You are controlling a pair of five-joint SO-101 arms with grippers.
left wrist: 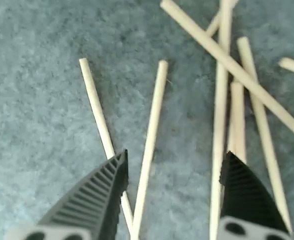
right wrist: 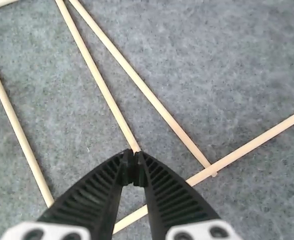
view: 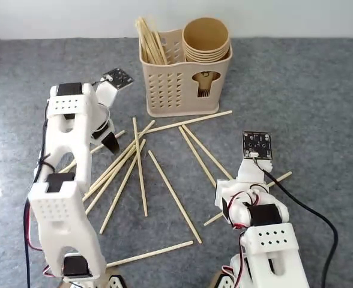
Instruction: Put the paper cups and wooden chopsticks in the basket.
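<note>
The beige basket [view: 164, 96] at the back of the table holds a stack of paper cups [view: 206, 39] and a bundle of wooden chopsticks [view: 149, 42]. Several loose chopsticks [view: 139, 165] lie scattered on the grey mat in front of it. My left gripper [left wrist: 177, 157] hangs open just over the left part of the pile, with one chopstick [left wrist: 152, 130] between its fingers and another [left wrist: 219, 125] close to one fingertip. My right gripper [right wrist: 133, 156] is shut, its tips at the end of a chopstick [right wrist: 99, 82] lying on the mat.
The left arm [view: 68, 150] stands over the left side of the mat and the right arm [view: 254, 198] over the front right, with a black cable [view: 311, 213] trailing from it. A single chopstick [view: 149, 254] lies near the front edge.
</note>
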